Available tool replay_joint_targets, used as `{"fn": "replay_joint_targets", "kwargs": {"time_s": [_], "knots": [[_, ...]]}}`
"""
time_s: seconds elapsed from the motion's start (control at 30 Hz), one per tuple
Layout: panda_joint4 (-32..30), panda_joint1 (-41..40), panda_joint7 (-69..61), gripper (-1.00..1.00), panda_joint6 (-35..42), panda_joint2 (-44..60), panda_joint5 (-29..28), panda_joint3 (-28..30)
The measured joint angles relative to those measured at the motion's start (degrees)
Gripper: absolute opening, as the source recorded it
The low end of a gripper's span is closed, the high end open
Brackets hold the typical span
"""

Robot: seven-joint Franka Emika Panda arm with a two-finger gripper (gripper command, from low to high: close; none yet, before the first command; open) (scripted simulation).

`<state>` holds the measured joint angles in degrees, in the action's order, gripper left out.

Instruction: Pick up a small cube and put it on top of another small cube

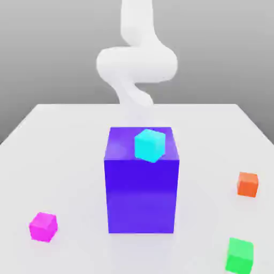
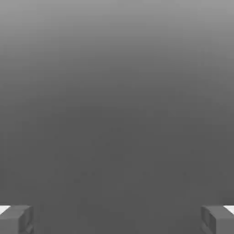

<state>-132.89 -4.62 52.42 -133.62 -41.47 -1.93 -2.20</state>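
The small magenta-pink cube point(image 1: 43, 226) rests on the white table point(image 1: 64, 139) near the front, at the exterior view's left. It stands apart from everything else, with nothing touching it. My white arm point(image 1: 136, 63) rises at the far side of the table, behind the big blue-violet block point(image 1: 141, 187). In the hand view my gripper point(image 2: 117, 219) is open, its grey fingertips point(image 2: 16, 219) far apart with nothing between them, facing a plain grey background.
A small cyan cube point(image 1: 149, 145) sits on top of the big block in the middle of the table. An orange cube point(image 1: 248, 183) lies at the exterior view's right. A green cube point(image 1: 239, 255) lies at the front right.
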Motion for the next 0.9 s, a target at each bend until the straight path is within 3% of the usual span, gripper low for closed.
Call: {"fn": "replay_joint_targets", "kwargs": {"time_s": [0.33,0.6,0.77,0.9], "knots": [[-4.42,-16.20,27.22,0.00,-7.21,17.93,-8.70,-6.16],[-7.88,-24.54,47.65,0.00,-12.88,31.95,-14.22,-6.08],[-10.23,-28.50,57.99,0.00,-16.96,40.12,-14.23,-4.11],[-12.28,-30.70,63.80,0.00,-20.62,46.10,-10.81,-3.29]]}}
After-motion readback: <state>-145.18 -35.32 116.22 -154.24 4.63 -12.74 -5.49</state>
